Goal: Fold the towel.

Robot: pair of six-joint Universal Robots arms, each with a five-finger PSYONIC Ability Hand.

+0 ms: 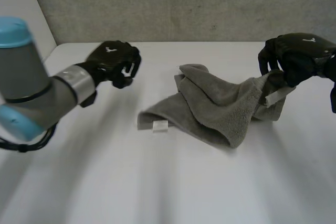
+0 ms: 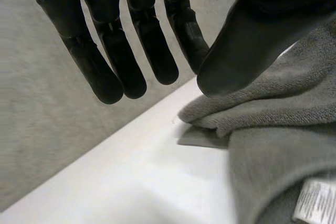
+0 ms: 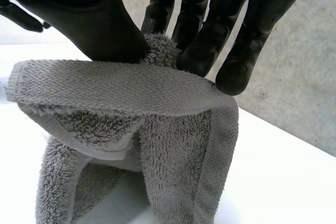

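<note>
Towel [image 1: 215, 106] corner pinched between thumb and fingers of right hand [image 1: 294, 59], at 3 o'clock of heap, raised off table [image 1: 157, 182]. Rest crumpled mid-table, trailing toward 8 o'clock, white label [image 1: 160, 126] at that end. Left hand [image 1: 113, 61] farther out at 10 o'clock, fingers straight, empty, apart from cloth. Judged soft, limp, light, grippy terry; best taken at hemmed corners. Overlapping folds likely to hinder spreading flat before folding.
</note>
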